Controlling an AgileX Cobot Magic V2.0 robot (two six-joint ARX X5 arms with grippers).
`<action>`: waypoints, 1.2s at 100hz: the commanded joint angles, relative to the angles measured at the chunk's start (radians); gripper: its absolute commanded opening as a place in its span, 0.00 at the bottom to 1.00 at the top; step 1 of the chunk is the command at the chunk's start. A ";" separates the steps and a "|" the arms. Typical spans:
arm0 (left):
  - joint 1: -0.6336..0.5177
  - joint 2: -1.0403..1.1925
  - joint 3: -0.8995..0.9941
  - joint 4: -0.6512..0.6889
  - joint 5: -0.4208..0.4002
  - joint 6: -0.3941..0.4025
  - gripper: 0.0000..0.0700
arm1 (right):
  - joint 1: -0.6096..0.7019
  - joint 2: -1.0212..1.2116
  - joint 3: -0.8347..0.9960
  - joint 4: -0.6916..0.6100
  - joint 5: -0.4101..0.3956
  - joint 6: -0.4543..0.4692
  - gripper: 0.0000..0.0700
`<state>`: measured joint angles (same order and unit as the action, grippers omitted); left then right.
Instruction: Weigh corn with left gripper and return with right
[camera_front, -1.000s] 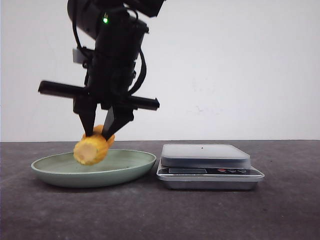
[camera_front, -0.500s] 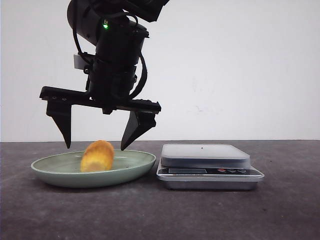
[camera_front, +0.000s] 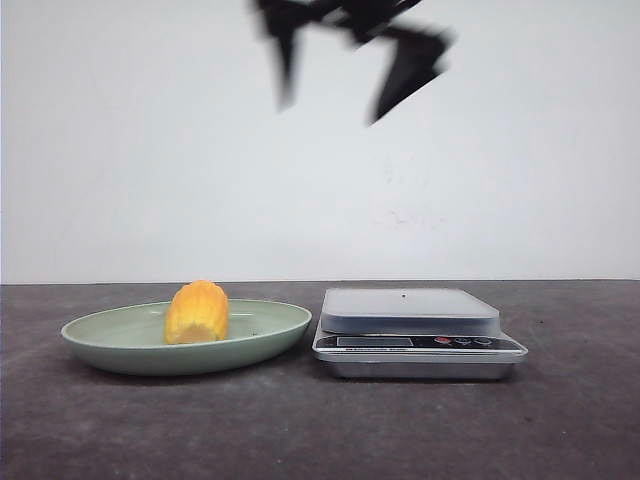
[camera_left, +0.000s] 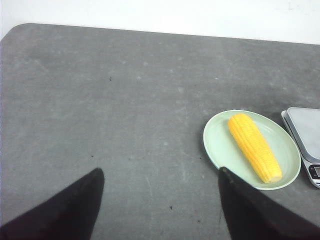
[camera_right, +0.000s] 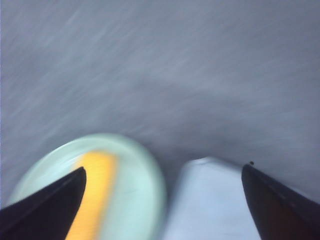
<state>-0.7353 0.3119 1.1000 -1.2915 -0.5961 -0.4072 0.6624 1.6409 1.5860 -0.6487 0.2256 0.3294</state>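
Observation:
The yellow corn (camera_front: 197, 313) lies in the green plate (camera_front: 100, 345), seen end-on in the front view and as a long cob in the left wrist view (camera_left: 254, 147). My right gripper (camera_front: 331, 110) is open and empty, blurred, high above the gap between plate and scale. Its wrist view (camera_right: 163, 169) shows the corn (camera_right: 92, 190) and the scale (camera_right: 210, 200) far below. My left gripper (camera_left: 160, 170) is open and empty over bare table, well to the left of the plate (camera_left: 215, 145). It is outside the front view.
A silver kitchen scale (camera_front: 410, 305) with nothing on its platform stands just right of the plate; its corner shows in the left wrist view (camera_left: 305, 130). A dark grey table (camera_front: 320, 430) runs to a white wall behind.
The right gripper held the corn over the plate, opened and let it drop into the plate, then rose fast and shifted right. The corn now rests in the plate.

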 joint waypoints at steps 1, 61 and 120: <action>-0.006 -0.001 0.011 0.014 0.002 -0.002 0.62 | -0.032 -0.041 0.017 -0.057 0.008 -0.085 0.87; -0.006 -0.001 0.009 0.062 0.002 0.001 0.62 | -0.375 -0.822 0.010 -0.501 -0.016 -0.163 0.77; -0.006 -0.001 -0.149 0.224 0.050 0.000 0.55 | -0.384 -1.352 -0.429 -0.540 -0.184 -0.064 0.43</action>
<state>-0.7353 0.3119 0.9565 -1.1069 -0.5602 -0.4076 0.2790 0.3031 1.1835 -1.2152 0.0425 0.2527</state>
